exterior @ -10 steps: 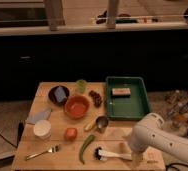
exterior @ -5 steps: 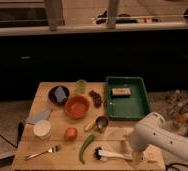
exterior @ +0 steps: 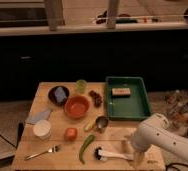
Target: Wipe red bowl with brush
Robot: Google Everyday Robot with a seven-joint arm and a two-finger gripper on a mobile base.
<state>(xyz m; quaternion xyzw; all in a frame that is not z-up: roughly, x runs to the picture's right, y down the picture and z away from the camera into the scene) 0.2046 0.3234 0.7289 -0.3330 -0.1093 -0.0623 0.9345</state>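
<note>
The red bowl sits upright on the wooden table, left of centre. The brush lies flat near the table's front edge, with its black bristle head to the left and its white handle pointing right. My gripper hangs from the white arm at the front right, down at the right end of the brush handle. It is well to the right of the red bowl and nearer the front.
A dark bowl holding a blue-grey thing, a green cup and a green tray with a sponge stand at the back. A metal cup, tomato-like fruit, green pepper, fork and white cup lie nearer. Small bottles stand at the right.
</note>
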